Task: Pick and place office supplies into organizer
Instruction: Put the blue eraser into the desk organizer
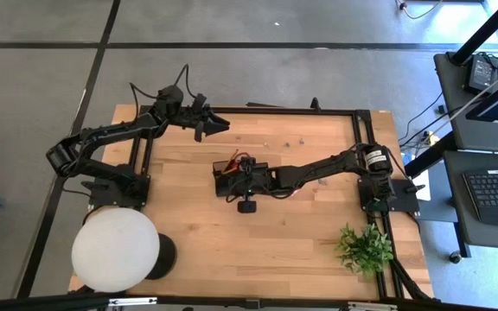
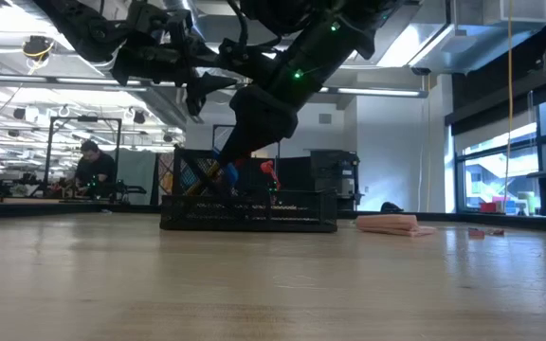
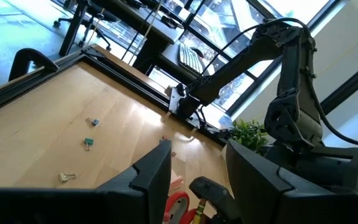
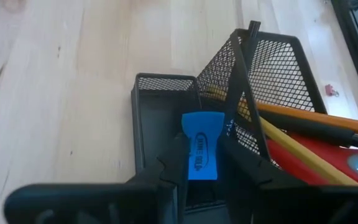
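Note:
The black mesh organizer (image 4: 166,106) (image 1: 224,169) (image 2: 249,210) stands mid-table. Its tall part holds yellow pencils (image 4: 303,155), a dark pen (image 4: 316,127) and red-handled scissors (image 4: 337,155). My right gripper (image 4: 201,177) (image 1: 234,179) slants down over the organizer's low compartment, shut on a small blue piece (image 4: 201,146). A pink sticky-note block (image 2: 391,224) lies flat on the table beside the organizer. My left gripper (image 3: 197,180) (image 1: 216,126) hovers open near the table's far edge, holding nothing. My right gripper pinches the blue piece by its two side edges (image 4: 188,163) between its two fingers. The fingers slant down from the table's right side. The piece's wider end (image 4: 202,124) sticks out past the fingertips, clear above the floor of the low compartment.
Small binder clips (image 3: 89,142) (image 3: 92,121) (image 3: 67,177) lie loose on the far part of the table. A large white round lamp (image 1: 115,249) stands at the near left and a green plant (image 1: 363,249) at the near right. Bare wood lies between them.

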